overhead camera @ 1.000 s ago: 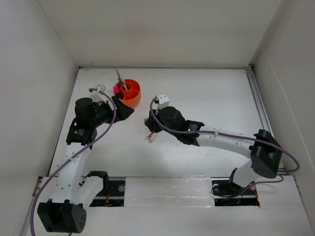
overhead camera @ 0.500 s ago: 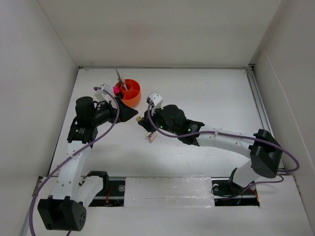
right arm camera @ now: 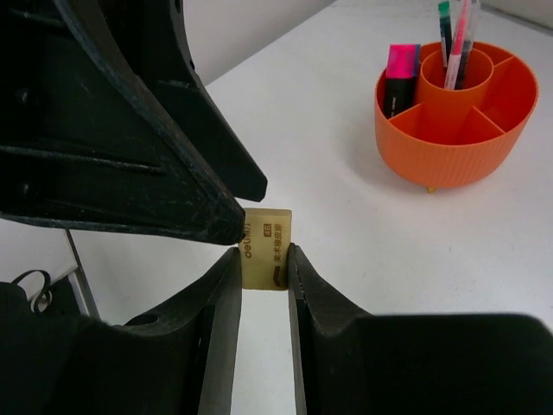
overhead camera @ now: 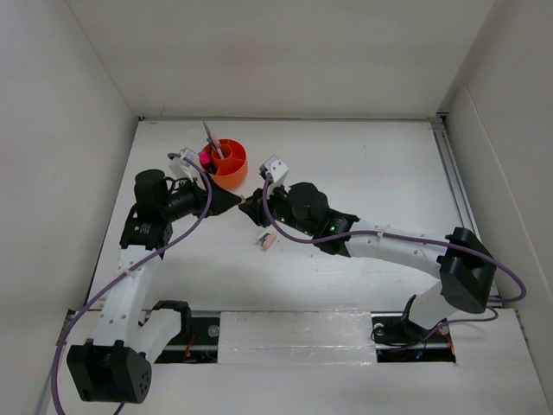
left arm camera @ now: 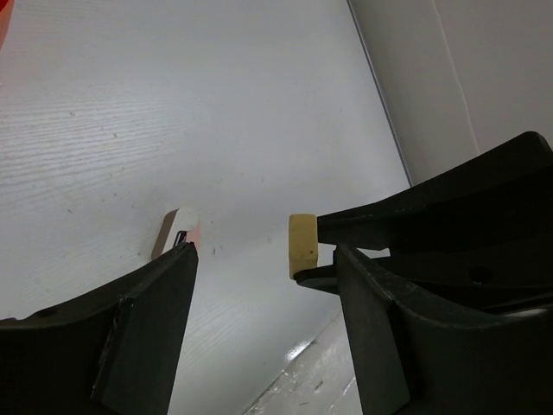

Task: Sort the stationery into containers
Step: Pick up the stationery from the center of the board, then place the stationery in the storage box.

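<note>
My right gripper (right arm camera: 263, 259) is shut on a tan eraser (right arm camera: 266, 248) with printed lettering and holds it upright above the table. My left gripper (left arm camera: 266, 255) is open, and the tan eraser (left arm camera: 302, 246) sits between its jaws, close to the right finger. In the right wrist view the tip of a left finger (right arm camera: 226, 223) touches the eraser's edge. In the top view the two grippers (overhead camera: 235, 202) (overhead camera: 251, 206) meet tip to tip just below the orange tub (overhead camera: 232, 180). A white and pink eraser (overhead camera: 266, 241) lies on the table, and it also shows in the left wrist view (left arm camera: 177, 229).
The orange tub (right arm camera: 449, 160) holds a pink-capped marker (right arm camera: 399, 78) in an outer compartment and several pens (right arm camera: 454, 43) in its central cup. White walls close in the table on three sides.
My right gripper has carried the tan eraser up and to the left, to the left gripper. The left gripper has swung right to meet it. The white and pink eraser has not moved.
</note>
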Action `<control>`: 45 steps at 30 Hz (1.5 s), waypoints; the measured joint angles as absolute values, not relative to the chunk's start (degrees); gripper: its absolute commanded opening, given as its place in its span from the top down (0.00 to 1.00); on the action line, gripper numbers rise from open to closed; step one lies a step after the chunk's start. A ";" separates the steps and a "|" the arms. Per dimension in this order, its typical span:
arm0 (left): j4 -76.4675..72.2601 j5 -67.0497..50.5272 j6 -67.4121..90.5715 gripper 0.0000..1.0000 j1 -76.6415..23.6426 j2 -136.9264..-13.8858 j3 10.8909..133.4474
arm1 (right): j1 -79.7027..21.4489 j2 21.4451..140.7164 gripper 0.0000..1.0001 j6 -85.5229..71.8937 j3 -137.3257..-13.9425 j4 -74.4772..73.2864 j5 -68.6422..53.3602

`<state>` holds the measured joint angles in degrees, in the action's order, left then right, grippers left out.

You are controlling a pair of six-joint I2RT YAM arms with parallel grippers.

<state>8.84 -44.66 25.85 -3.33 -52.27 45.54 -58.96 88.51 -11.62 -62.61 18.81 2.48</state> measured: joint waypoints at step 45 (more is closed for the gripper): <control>6.31 -44.71 27.55 1.00 -3.64 -53.93 45.45 | -62.02 87.85 0.25 -8.78 -61.76 25.78 6.28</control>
<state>6.31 -44.71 27.55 -3.64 -53.93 45.45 -62.02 87.85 -8.78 -61.76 25.78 6.28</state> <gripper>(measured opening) 0.101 0.717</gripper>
